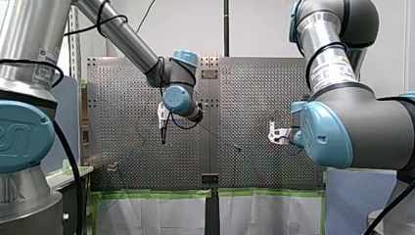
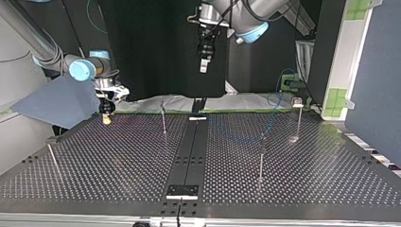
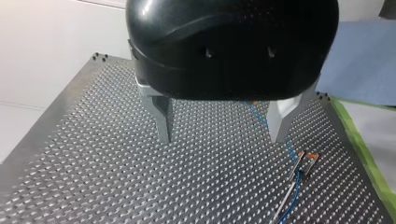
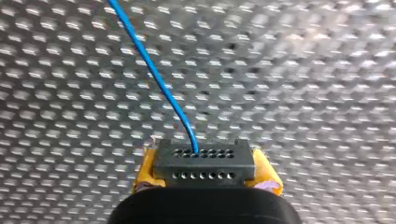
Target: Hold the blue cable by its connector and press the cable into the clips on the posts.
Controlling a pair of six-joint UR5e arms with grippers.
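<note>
Your right gripper clamps the connector; draw the blue cable taut and press it squarely into each clip. Meanwhile your left gripper hangs wide, empty.

Your perforated grey metal table is two panels joined by a dark centre strip. Four thin upright metal posts stand on it. A thin blue cable runs across the surface.

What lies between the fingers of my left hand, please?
Nothing but bare perforated table: in the left wrist view my open left hand hangs empty, with the blue cable lying beside one finger.
</note>
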